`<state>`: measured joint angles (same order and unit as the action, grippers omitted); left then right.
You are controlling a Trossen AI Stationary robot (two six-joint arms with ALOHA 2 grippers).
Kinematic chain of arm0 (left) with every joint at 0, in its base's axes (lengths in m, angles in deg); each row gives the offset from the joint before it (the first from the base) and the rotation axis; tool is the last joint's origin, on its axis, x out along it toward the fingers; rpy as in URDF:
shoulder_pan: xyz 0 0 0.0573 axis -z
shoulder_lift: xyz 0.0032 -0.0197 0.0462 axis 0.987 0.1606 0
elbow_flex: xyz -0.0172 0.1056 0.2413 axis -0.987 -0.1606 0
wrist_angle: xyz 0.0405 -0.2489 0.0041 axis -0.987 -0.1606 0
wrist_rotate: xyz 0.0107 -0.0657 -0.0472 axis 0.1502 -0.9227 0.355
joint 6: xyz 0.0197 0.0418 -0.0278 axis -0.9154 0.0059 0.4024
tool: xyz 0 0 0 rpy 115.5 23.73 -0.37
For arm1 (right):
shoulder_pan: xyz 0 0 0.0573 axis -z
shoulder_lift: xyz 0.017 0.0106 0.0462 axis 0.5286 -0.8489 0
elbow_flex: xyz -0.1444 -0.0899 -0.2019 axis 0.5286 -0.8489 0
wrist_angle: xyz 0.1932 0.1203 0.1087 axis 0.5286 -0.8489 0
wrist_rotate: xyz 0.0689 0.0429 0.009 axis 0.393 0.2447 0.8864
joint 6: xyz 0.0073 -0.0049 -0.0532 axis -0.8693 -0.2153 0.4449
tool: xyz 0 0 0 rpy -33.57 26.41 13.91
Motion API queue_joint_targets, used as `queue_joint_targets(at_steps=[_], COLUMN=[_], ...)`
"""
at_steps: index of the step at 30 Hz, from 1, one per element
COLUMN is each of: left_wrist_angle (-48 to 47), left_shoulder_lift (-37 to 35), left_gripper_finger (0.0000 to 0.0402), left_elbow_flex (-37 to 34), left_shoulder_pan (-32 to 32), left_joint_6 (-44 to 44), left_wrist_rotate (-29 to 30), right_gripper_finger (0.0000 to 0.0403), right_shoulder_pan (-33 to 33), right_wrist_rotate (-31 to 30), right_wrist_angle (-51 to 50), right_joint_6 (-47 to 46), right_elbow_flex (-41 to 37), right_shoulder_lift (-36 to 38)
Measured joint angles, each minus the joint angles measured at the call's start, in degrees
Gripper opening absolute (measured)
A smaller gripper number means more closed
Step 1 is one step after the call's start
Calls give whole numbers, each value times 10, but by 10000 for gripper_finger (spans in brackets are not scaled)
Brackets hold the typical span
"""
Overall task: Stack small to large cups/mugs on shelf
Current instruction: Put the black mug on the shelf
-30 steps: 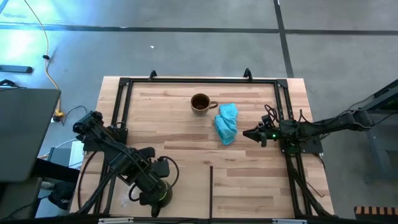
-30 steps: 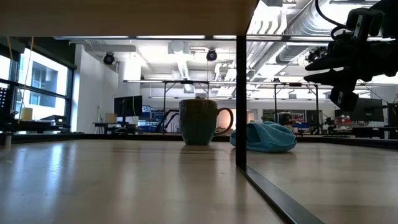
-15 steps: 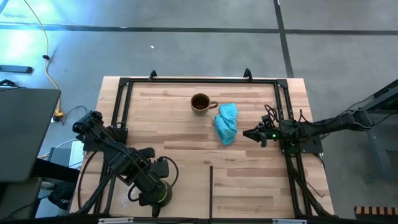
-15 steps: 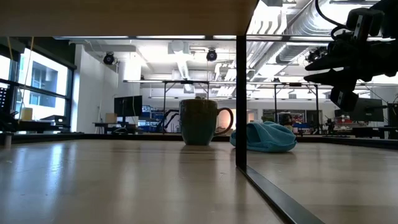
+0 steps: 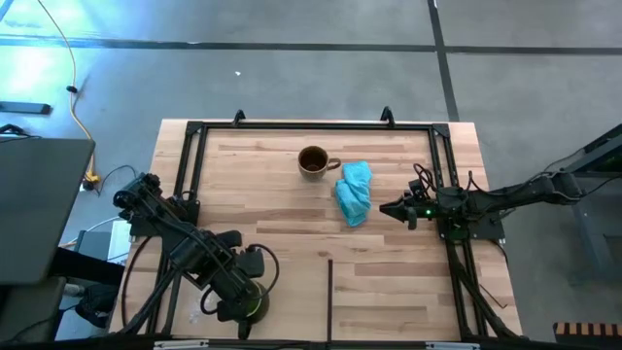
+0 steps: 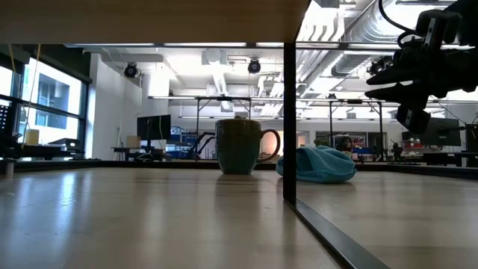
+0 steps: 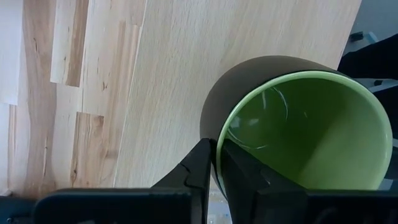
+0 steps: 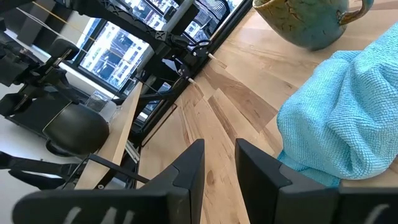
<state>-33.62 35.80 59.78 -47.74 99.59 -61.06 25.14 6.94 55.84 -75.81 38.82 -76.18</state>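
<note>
Room: open workshop with ceiling pipes, big windows and far-off desks, seen level across the wood.
Bench: pale plank bench (image 5: 262, 199) edged by black metal frame rails (image 5: 311, 126).
Shelf: pale wooden shelf panel (image 6: 149, 19), only its underside edge showing across the top of the low view; a thin dark upright (image 6: 289, 119) drops from it.
Brown mug: glazed brown mug with handle (image 5: 313, 161), upright towards the far side of the bench, apart from both arms.
Cloth: crumpled light-blue cloth (image 5: 354, 192) just beside the brown mug, on its handle side in the low view.
Left gripper: left gripper (image 7: 214, 165) at the near left corner, fingers pinched on the rim wall of the green-lined dark mug (image 7: 305, 130), one finger inside, one outside.
Green mug: upright on pale wood; from above mostly hidden under the arm (image 5: 257, 303). Whether that wood is shelf or bench is unclear.
Inside the mug: faint glassy curve, too vague to name.
Right gripper: right gripper (image 8: 217, 165) raised at the right, pointing at the cloth, fingers slightly parted, holding nothing.
</note>
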Motion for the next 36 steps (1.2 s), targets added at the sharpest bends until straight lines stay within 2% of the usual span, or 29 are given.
queue_joint_targets(at_steps=[36], left_wrist_angle=[0], left_shoulder_lift=[0], left_gripper_finger=[26], left_elbow_flex=[0], left_shoulder_pan=[0], left_joint_6=[-5], left_wrist_rotate=[-14], right_gripper_finger=[81], right_shoulder_pan=[0], right_wrist_rotate=[0], right_wrist_angle=[0], right_joint_6=[4], right_elbow_flex=[0], right_shoulder_lift=[0])
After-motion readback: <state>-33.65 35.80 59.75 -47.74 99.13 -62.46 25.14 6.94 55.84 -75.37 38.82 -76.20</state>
